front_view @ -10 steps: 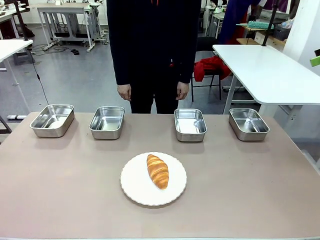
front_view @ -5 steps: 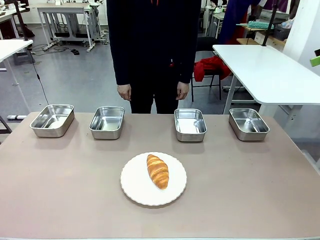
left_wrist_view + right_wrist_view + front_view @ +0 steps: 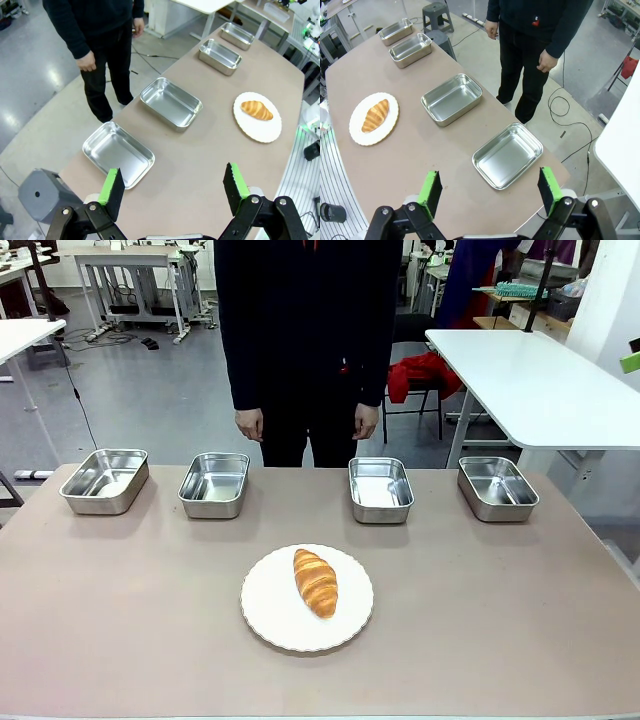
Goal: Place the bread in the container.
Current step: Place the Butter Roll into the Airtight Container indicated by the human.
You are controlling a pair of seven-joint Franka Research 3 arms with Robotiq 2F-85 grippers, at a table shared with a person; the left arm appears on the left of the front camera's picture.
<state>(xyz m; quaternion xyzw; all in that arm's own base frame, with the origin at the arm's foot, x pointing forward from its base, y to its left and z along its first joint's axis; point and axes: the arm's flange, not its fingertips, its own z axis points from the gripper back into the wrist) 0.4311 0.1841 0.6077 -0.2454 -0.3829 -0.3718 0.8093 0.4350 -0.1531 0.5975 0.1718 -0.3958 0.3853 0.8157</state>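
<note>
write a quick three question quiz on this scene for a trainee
1. How many shiny rectangular stainless-steel pans line the far side of the beige table?
2. Where does the golden-brown ridged croissant lie? A in a pan; B on the round white plate; C in a gripper.
3. True or false: the left gripper and the right gripper both stand open and empty.
Key: 1 four; 2 B; 3 true.

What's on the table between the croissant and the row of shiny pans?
Nothing. In the front view the croissant lies on its white plate, and past the plate's rim only bare table runs up to the pans.
</note>
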